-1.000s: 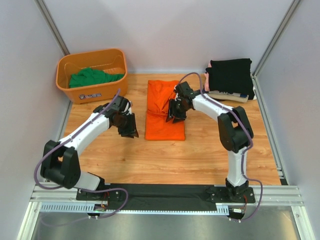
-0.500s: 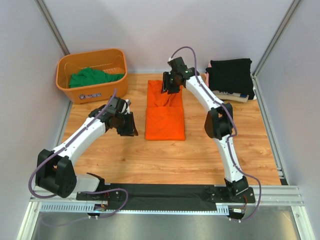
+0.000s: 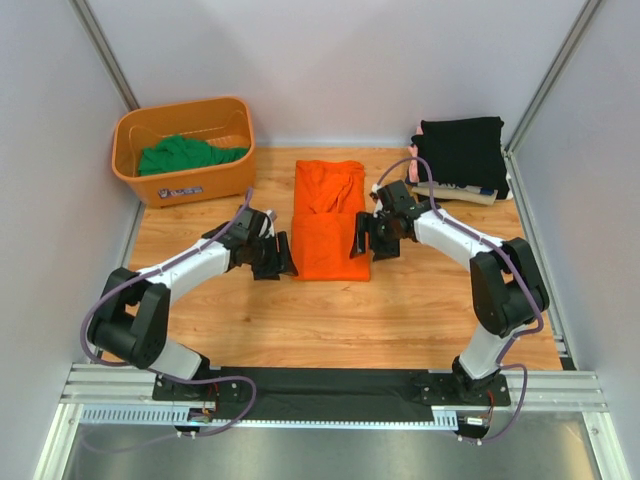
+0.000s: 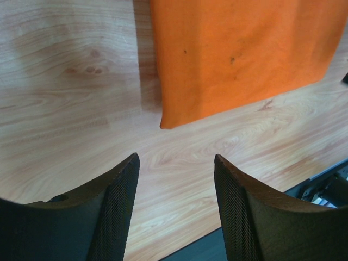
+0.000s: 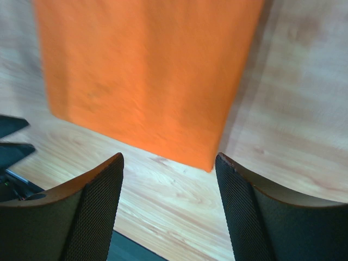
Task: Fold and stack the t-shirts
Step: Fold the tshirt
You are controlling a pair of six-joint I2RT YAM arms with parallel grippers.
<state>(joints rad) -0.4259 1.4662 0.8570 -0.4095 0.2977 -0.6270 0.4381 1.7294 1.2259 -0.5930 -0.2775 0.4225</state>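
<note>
**Orange t-shirt (image 3: 330,222) lies folded at centre frame**

In the upper left, an orange basket (image 3: 128,165) holds a green t-shirt (image 3: 185,155). Pale grey walls (image 3: 330,60) enclose the wooden table (image 3: 400,310). The left gripper (image 3: 283,256) hangs just beside the orange shirt's left edge, jaws apart and empty. The right gripper (image 3: 361,238) sits at its right edge, likewise spread. In the upper right, a black t-shirt (image 3: 460,150) tops a pale pile (image 3: 455,190).

Sticker (image 3: 187,190) on orange basket (image 3: 228,180): print unreadable
</note>
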